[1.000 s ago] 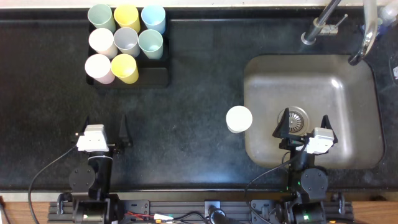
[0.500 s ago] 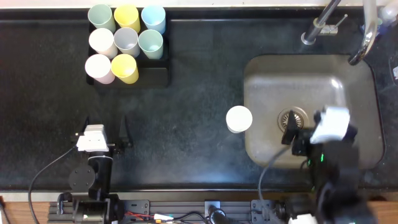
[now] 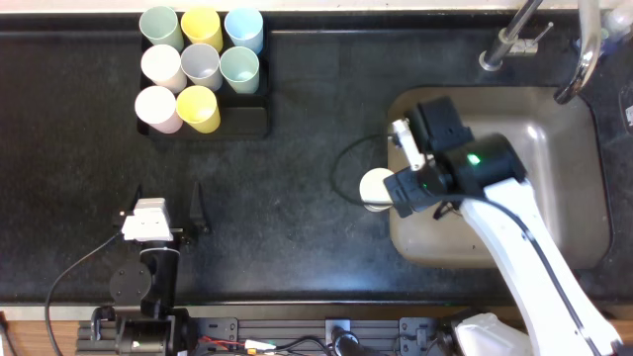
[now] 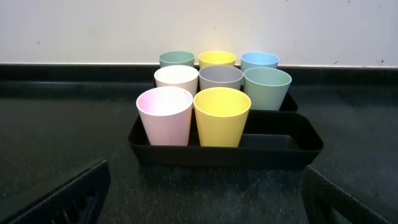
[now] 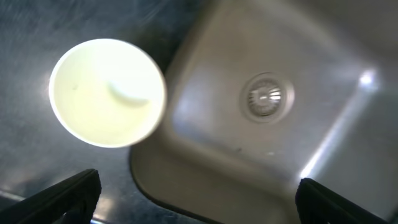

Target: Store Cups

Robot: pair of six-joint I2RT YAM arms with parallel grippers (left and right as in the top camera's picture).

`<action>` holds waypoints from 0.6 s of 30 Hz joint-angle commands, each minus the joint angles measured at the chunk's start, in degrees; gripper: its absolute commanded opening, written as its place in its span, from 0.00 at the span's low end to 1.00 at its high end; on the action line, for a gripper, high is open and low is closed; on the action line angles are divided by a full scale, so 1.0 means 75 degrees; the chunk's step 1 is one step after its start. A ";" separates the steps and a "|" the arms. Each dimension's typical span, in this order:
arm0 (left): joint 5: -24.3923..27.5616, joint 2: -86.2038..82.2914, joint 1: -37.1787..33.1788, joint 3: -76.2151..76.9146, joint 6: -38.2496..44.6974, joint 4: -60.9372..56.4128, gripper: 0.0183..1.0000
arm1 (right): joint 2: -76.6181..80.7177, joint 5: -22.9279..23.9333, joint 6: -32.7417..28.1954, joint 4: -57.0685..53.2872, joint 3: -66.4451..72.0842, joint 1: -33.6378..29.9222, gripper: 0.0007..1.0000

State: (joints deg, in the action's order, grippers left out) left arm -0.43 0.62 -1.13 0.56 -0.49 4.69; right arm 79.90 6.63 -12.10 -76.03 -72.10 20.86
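One white cup (image 5: 107,92) stands on the table (image 3: 297,198) beside the sink (image 5: 298,143) | your right claw (image 5: 205,202) hangs above, wide open, empty, seemingly off-centre | centre it over the rim before lowering.

Cup (image 3: 373,187) partly behind right arm (image 3: 492,170)

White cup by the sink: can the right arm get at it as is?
Probably yes. The right hand hangs open above the cup, which stands upright on the counter at the sink rim, nothing beside it. It sits off-centre under the hand, so a shift seems needed.
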 commanded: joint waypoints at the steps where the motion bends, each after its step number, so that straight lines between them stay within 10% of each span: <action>1: -0.0006 -0.0067 0.0029 -0.0015 -0.0087 0.0017 1.00 | 0.0466 -0.0752 -0.0452 0.0093 -0.0259 -0.0137 1.00; 18: -0.0006 -0.0067 0.0029 -0.0015 -0.0087 0.0017 1.00 | 0.1816 -0.0970 -0.0766 0.0635 -0.0309 -0.0600 1.00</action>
State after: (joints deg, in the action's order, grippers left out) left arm -0.43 0.62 -1.13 0.56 -0.49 4.67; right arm 92.64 0.19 -16.88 -71.81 -72.66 16.58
